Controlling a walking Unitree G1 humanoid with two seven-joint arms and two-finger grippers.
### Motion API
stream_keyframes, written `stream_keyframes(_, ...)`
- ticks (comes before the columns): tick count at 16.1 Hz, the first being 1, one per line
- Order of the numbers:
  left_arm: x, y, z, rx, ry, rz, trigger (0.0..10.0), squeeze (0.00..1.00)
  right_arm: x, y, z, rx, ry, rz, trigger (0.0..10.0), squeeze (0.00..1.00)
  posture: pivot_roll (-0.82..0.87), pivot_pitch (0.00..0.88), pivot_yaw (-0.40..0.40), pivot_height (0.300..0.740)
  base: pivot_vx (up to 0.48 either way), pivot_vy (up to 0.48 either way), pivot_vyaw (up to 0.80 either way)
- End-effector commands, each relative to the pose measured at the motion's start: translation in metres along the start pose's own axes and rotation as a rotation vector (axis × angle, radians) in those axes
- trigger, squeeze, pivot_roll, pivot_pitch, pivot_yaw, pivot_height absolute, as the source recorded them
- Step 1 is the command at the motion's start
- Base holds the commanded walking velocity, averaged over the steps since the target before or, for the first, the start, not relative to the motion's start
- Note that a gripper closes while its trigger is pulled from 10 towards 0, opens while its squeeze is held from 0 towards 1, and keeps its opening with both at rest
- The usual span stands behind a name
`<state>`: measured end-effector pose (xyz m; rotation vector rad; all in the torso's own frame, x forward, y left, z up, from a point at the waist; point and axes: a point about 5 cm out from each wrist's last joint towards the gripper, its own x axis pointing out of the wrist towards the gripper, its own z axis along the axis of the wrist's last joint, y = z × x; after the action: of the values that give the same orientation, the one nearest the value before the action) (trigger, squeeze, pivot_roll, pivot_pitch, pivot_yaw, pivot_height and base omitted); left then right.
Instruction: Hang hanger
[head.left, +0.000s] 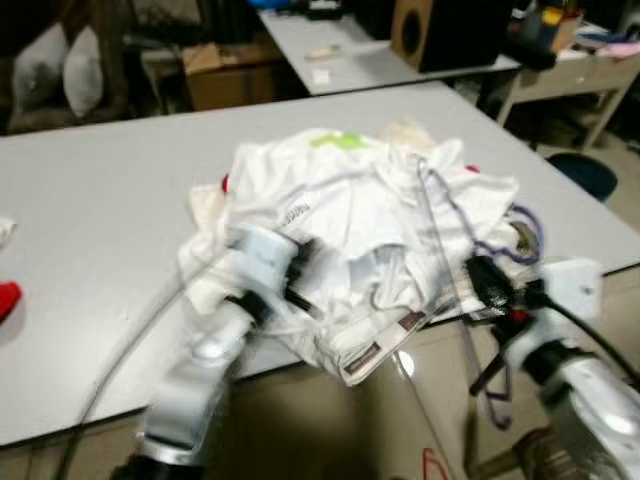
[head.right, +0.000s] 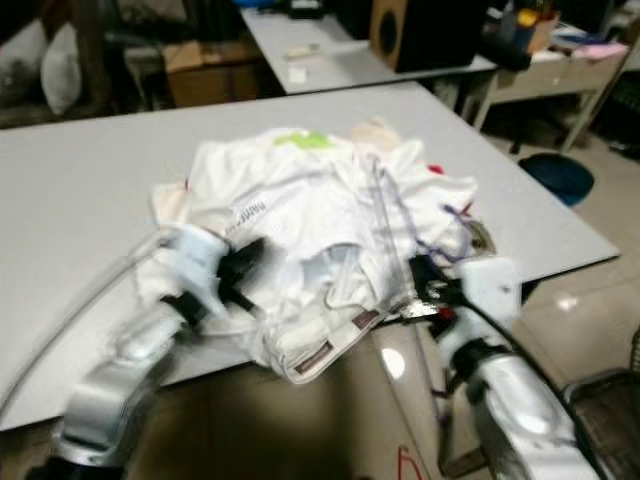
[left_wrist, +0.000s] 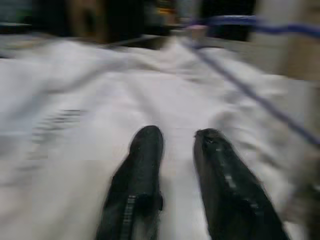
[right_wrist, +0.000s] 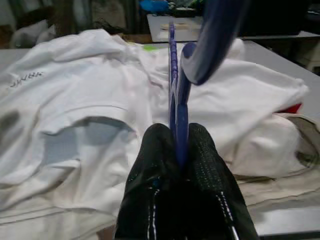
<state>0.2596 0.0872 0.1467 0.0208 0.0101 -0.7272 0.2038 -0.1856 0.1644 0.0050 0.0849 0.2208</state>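
The right end effector (right_wrist: 181, 150) is clamped on one purple hanger (right_wrist: 176, 95), holding it at the near right edge of the heap of white clothes (head.left: 350, 215). The left end effector (left_wrist: 177, 150), its two fingers slightly parted and empty, moves above the heap's near left side. The heap lies on one grey surface (head.left: 90, 230), overhanging its front edge.

purple hanger (right_wrist: 176, 95), thin, held up over white clothes (head.left: 340, 215)
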Motion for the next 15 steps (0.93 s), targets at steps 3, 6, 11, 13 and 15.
stream_keyframes(3, 0.001, -0.003, -0.009, 0.097, 0.111, -0.157, 10.0, 1.0, -0.018, -0.007, 0.009, -0.026, -0.036, 0.045, 10.0, 0.0, -0.04, 0.034, 0.053, 0.74, 0.0, 0.0, 0.0)
stream_keyframes(6, 0.019, -0.002, -0.018, 0.118, 0.155, -0.192, 10.0, 0.0, -0.032, -0.011, 0.011, -0.066, -0.02, 0.092, 10.0, 0.0, -0.05, 0.034, 0.089, 0.74, 0.0, 0.0, 0.0)
stream_keyframes(11, 0.034, -0.009, -0.021, 0.094, 0.162, -0.289, 10.0, 0.0, -0.045, -0.016, 0.012, -0.107, 0.015, 0.104, 10.0, 0.0, -0.08, 0.044, 0.126, 0.74, 0.0, 0.0, 0.0)
stream_keyframes(13, 0.037, -0.01, -0.024, 0.112, 0.179, -0.324, 10.0, 0.0, -0.048, -0.02, 0.012, -0.117, 0.022, 0.095, 10.0, 0.0, -0.08, 0.046, 0.135, 0.74, 0.0, 0.0, 0.0)
stream_keyframes(15, 0.039, -0.005, -0.024, 0.155, 0.179, -0.299, 10.0, 0.0, -0.05, -0.019, 0.011, -0.118, 0.025, 0.098, 10.0, 0.0, -0.08, 0.05, 0.138, 0.74, 0.0, 0.0, 0.0)
